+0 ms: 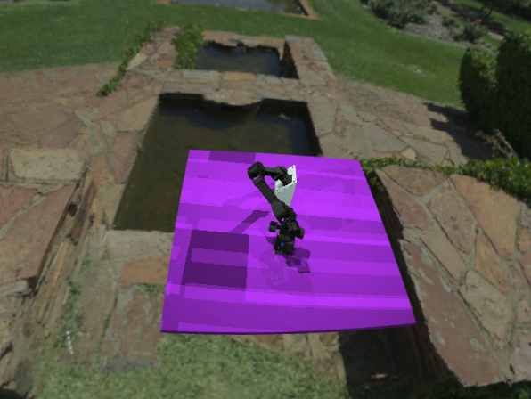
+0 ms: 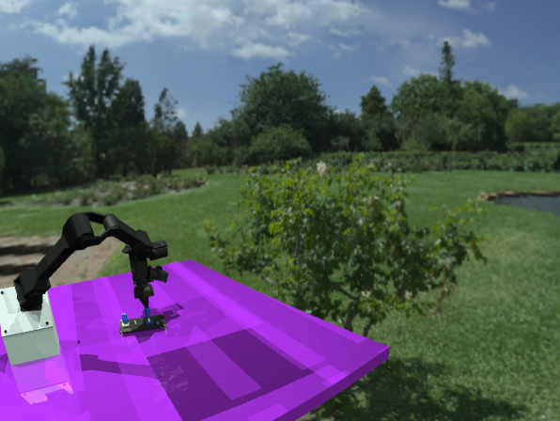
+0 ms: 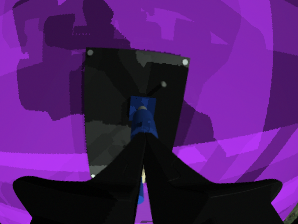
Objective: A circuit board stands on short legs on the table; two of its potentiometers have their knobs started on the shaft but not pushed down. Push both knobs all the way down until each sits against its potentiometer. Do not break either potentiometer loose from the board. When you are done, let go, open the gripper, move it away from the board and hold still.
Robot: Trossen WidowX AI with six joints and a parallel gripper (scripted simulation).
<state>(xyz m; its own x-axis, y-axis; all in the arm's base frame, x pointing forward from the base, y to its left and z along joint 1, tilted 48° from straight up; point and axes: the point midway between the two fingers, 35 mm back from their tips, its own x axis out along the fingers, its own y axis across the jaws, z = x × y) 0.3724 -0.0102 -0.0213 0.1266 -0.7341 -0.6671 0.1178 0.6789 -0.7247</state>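
Observation:
The dark circuit board (image 2: pixel 157 324) (image 3: pixel 102 135) stands on short legs on the purple table (image 1: pixel 347 285) (image 2: pixel 291 324). One blue knob (image 2: pixel 147 313) (image 3: pixel 143 123) stands upright over a blue potentiometer (image 3: pixel 142 102). The other blue knob (image 2: pixel 124 318) (image 3: pixel 141 194) stands at the board's end nearer the arm's base; in the wrist view it shows only as a sliver between the fingers. My gripper (image 2: pixel 147 306) (image 3: pixel 144 137) points down, shut, with nothing between its fingertips. The tips are at the top of the first knob; whether they touch it is hard to tell. How far down either knob sits is too small to tell.
The white base block (image 1: pixel 286 192) (image 2: pixel 29 345) carries the arm. A small light pin (image 3: pixel 163 84) stands on the board beside the blue potentiometer. The table's edge (image 2: pixel 357 368) shows at the right in the exterior view. Dark shadows lie across the table.

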